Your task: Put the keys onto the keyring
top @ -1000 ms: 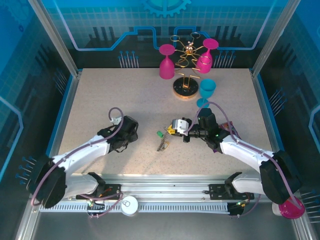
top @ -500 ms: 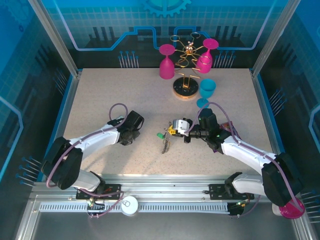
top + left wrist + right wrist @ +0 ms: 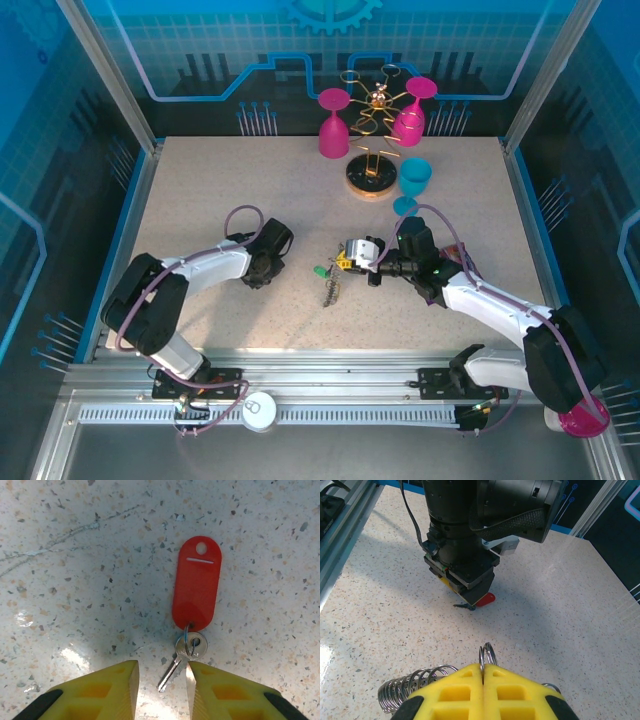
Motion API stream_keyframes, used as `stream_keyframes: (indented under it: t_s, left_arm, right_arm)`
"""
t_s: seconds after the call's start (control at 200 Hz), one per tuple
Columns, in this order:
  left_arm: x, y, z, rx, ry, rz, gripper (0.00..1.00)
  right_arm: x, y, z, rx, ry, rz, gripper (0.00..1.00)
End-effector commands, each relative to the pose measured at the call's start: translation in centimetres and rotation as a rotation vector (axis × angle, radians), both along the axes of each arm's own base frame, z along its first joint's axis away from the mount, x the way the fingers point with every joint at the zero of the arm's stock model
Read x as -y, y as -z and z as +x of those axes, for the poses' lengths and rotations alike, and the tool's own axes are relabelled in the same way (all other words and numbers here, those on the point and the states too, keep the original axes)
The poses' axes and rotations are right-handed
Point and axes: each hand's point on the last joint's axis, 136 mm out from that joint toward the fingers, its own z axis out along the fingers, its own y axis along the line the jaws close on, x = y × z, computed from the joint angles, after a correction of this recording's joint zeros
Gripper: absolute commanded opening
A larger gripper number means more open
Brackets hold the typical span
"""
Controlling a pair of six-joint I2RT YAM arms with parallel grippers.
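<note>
My left hand (image 3: 161,680), half spread, straddles the blade of 1 small key (image 3: 189,646) flat on the bench (image 3: 75,580) below its red tag (image 3: 196,587); it looks light, stiff and slippery, best pinched across the blade, while my right hand (image 3: 484,667) pinches the keyring (image 3: 487,653).

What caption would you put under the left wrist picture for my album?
Left gripper open around a small key on a red tag.

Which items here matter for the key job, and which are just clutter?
In the job: red key, green key, keyring clamped in the right gripper, left gripper open at the red key.
Lying about: pink glasses, gold rack, teal cup.
</note>
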Motion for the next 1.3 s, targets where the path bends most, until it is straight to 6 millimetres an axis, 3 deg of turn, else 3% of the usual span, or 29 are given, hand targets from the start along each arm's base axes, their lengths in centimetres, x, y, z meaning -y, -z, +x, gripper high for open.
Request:
stream_keyframes:
  t_s: [0.0, 0.82, 1.291]
  left_arm:
    - [0.6, -0.4, 1.1, 0.017, -0.001, -0.035, 0.30]
    - [-0.1, 0.8, 2.1, 0.024, -0.034, -0.048, 0.19]
    - [-0.3, 0.8, 2.1, 0.040, -0.019, -0.042, 0.05]
  right_arm:
    - [-0.4, -0.8, -0.5, 0.008, -0.019, 0.016, 0.00]
    - [-0.4, -0.9, -0.6, 0.000, -0.027, 0.015, 0.00]
    - [-0.4, -0.8, -0.7, -0.006, -0.028, 0.012, 0.00]
